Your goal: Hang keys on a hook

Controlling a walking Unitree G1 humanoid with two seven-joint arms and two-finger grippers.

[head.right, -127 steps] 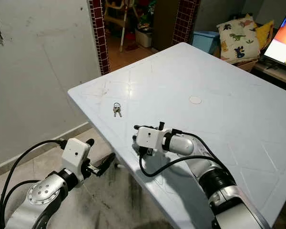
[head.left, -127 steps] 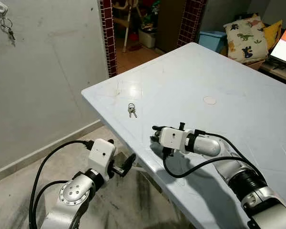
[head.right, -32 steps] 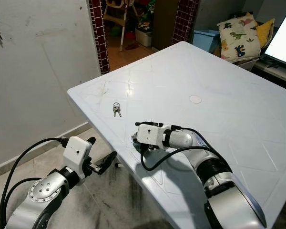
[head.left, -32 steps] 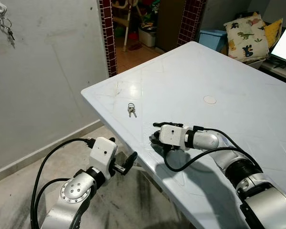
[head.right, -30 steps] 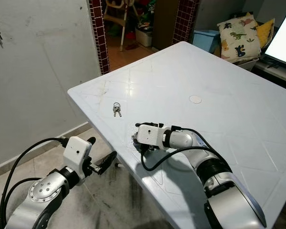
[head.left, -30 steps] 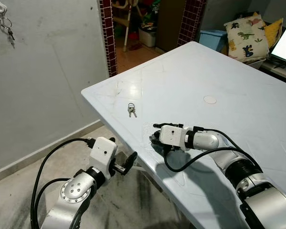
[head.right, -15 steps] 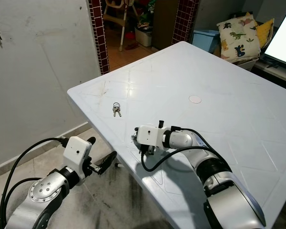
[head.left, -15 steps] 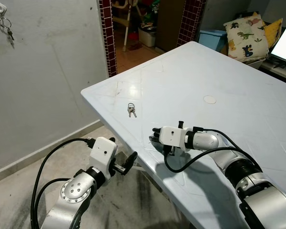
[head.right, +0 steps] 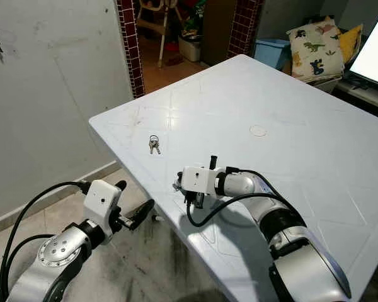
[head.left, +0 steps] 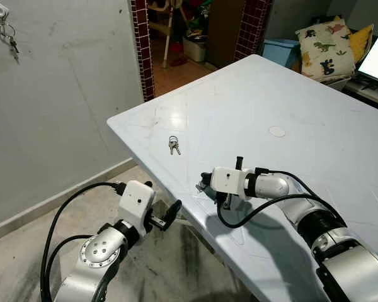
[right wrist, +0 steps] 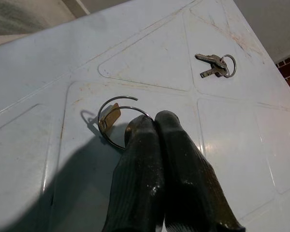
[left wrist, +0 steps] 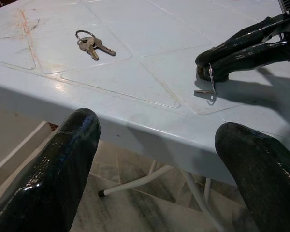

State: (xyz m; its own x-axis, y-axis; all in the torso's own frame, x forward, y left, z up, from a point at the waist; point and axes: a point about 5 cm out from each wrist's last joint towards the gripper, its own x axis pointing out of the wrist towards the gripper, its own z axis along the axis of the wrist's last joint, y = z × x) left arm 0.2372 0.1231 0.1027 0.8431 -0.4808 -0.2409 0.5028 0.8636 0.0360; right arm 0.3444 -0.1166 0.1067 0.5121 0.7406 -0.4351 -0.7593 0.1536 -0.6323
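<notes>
Right claw (head.left: pixel 202 184) on table (head.left: pixel 290 100) edge, near keys (head.left: pixel 174 145).

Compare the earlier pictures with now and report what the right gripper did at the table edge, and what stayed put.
The right gripper has rolled at the wrist near the table edge, and its shut fingers now pinch a key ring with one key, lifted slightly off the surface. The other keys on the table, the keys on the wall hook and the idle left gripper stayed as they were.

My head eyes look down over the white table (head.left: pixel 290 100). My left wrist camera peers across it from just beyond its edge, my right one close above; both share the loose keys (left wrist: pixel 93 44).
</notes>
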